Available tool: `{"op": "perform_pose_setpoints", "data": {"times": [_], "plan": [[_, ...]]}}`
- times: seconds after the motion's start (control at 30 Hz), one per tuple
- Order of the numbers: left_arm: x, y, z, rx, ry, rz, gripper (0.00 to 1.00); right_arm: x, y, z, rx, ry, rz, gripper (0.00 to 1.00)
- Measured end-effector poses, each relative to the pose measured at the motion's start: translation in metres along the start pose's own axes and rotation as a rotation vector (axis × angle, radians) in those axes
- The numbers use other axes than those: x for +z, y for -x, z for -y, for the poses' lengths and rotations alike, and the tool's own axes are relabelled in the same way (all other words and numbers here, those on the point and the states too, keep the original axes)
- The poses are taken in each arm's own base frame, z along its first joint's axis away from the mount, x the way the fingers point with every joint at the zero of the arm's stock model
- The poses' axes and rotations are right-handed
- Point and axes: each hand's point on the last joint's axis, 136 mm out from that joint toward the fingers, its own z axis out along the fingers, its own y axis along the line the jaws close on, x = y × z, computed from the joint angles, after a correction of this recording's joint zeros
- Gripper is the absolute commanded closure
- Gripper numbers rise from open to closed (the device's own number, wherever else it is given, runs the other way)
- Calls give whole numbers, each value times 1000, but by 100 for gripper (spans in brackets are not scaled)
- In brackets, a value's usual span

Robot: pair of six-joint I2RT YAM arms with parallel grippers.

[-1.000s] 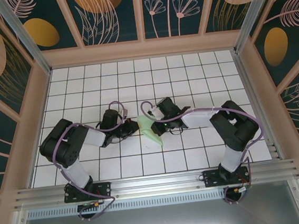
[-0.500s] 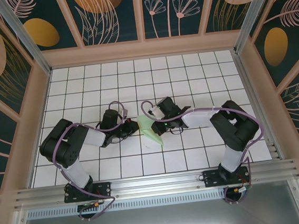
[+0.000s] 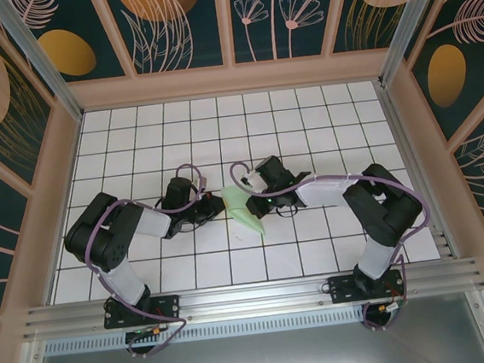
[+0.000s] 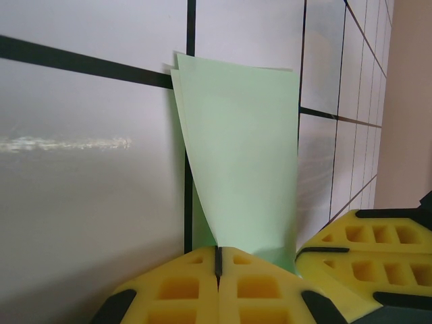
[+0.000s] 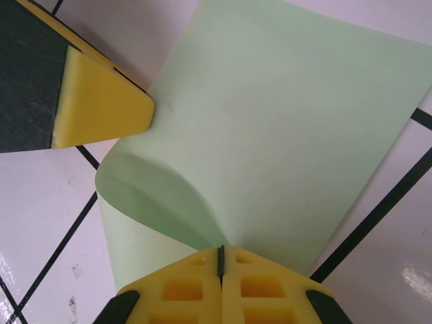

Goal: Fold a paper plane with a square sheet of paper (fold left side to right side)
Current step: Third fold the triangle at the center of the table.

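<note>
From up here I see the square sheet of paper sitting near the middle of the white-tiled bench, between the two arms and a little closer to the right one. It no longer reads as a flat square: from above it is a narrow, pale green wedge, broad at the far end and running to a point toward the near edge of the bench. The left fingers come in from its left side and the right fingers from its right, both meeting it at the broad end. In my left wrist view the paper stands up off the tiles as a plain, unmarked panel with a second layer's edge peeping out along its left border; it narrows downward and runs straight into the seam of the left fingers, which are closed flat on it with no gap between the yellow pads. The other arm's yellow pads sit just beside the sheet's lower right edge. In my right wrist view the paper is doubled over on itself in a soft, rounded roll, not a pressed crease, and that curl ends at the right fingers, likewise clamped together on the sheet. The left arm's pad tip touches the sheet's left edge. The surface is smooth, faintly shaded under the curl.
</note>
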Motion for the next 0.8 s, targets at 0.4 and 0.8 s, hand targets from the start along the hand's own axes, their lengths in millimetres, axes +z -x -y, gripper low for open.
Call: {"op": "perform_pose_setpoints", "data": {"times": [0.4, 0.8], "plan": [[0, 0, 0, 0, 0, -1, 100, 2, -2, 1, 3, -1, -7, 100], [1, 0, 0, 0, -3, -5, 99, 10, -9, 6, 33, -6, -35, 100]]}}
